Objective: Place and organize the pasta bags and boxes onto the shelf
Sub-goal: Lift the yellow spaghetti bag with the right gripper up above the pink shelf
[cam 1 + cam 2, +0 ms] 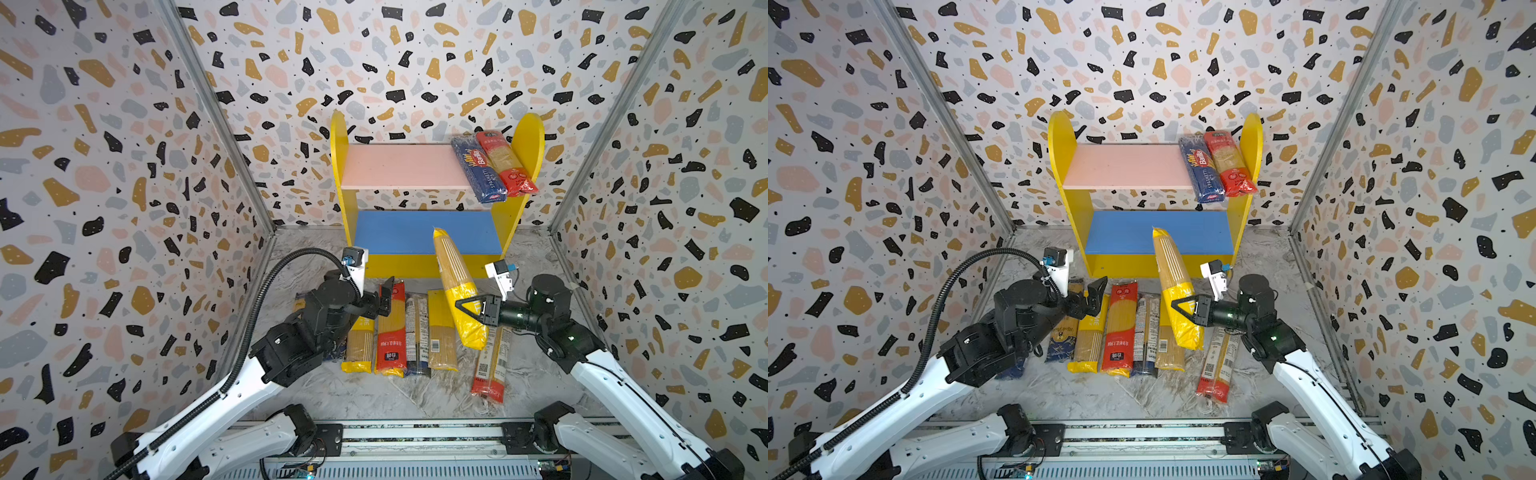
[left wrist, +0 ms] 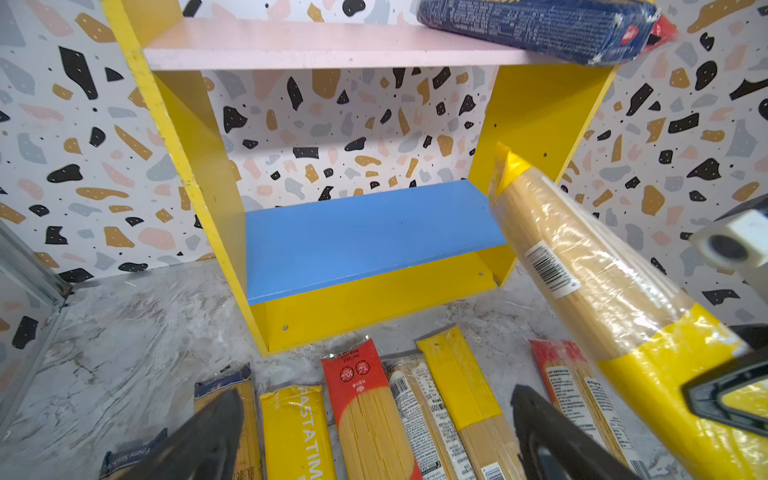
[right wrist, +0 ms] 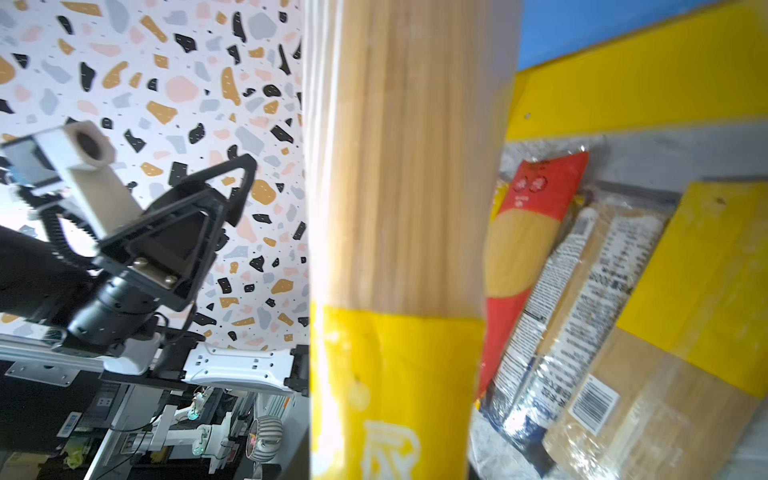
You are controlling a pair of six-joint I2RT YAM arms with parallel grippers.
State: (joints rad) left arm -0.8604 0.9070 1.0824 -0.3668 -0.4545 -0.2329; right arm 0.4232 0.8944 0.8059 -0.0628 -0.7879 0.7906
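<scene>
My right gripper (image 1: pixel 468 306) is shut on a yellow spaghetti packet (image 1: pixel 453 274), held off the floor and tilted, its far end over the front of the shelf's blue lower board (image 1: pixel 395 230). That packet fills the middle of the right wrist view (image 3: pixel 395 208). The left gripper (image 1: pixel 386 297) hangs open with nothing in it, above the left end of a row of packets lying on the floor: yellow PASTATIME (image 2: pixel 297 432), red (image 2: pixel 365 411) and several more. On the right of the pink upper board (image 1: pixel 403 166) lie a dark blue Barilla packet (image 1: pixel 480 170) and a red packet (image 1: pixel 505 166).
The yellow shelf unit (image 1: pixel 528 141) stands against the back wall. A separate red packet (image 1: pixel 492 365) lies on the marble floor (image 1: pixel 374 395) by the right arm. Patterned walls close in both sides. A metal rail (image 1: pixel 415 432) runs along the front.
</scene>
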